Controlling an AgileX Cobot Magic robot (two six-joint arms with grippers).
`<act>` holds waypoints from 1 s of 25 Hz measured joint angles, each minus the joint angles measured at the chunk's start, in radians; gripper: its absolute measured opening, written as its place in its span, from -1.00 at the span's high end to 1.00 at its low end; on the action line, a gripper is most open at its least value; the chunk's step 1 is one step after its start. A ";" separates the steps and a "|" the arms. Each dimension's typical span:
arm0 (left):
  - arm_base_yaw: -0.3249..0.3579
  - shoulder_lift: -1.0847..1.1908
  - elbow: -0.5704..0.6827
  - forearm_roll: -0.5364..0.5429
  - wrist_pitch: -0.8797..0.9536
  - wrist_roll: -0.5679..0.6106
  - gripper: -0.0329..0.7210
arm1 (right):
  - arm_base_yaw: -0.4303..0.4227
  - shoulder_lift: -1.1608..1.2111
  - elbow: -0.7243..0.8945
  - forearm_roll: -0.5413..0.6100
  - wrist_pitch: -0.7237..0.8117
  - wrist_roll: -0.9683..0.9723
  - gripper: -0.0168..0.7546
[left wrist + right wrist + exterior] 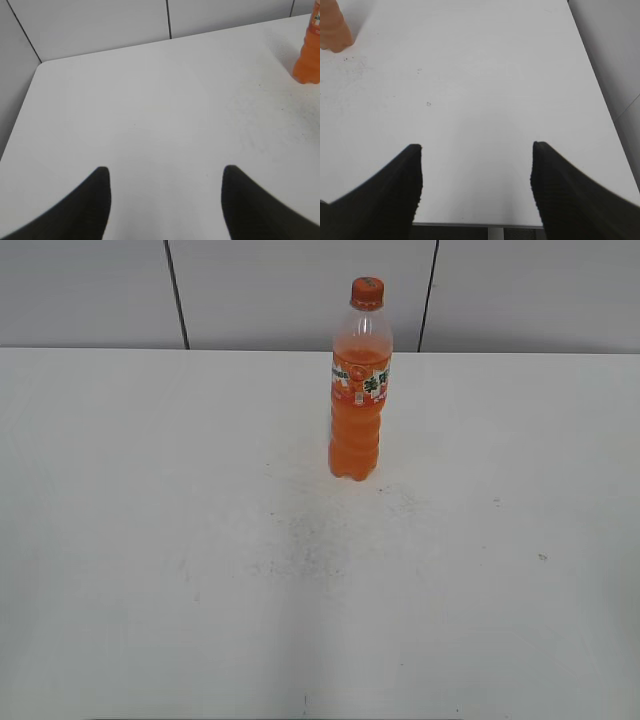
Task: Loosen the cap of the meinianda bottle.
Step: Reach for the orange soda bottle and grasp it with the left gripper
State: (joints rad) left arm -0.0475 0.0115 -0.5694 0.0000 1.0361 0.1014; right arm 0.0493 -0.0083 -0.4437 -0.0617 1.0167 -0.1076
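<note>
Exterior view: meinianda bottle (pixel 359 390) upright toward the far middle of the white table (pixel 150 540), cap (pixel 367 292) on top. Neither of my arms shows in this view. Left gripper (pixel 165 175) spread wide over bare tabletop, holding nothing; bottle base at the right edge of its wrist view, well apart. Right gripper (pixel 476 150) likewise wide and empty, bottle base at upper left. Judged step: approach not yet begun. Next move calls for one gripper steadying the body while the other closes on the ribbed cap and twists.
</note>
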 joint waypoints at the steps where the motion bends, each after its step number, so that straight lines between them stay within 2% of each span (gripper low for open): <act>1: 0.000 0.000 0.000 0.000 0.000 0.000 -0.24 | 0.000 0.000 0.000 0.000 0.000 0.000 -0.37; 25: 0.000 0.000 0.000 0.000 0.000 0.000 -0.24 | 0.000 0.000 0.000 0.000 0.000 0.000 -0.37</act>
State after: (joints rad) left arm -0.0475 0.0115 -0.5694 0.0000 1.0361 0.1014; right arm 0.0493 -0.0083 -0.4437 -0.0617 1.0167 -0.1076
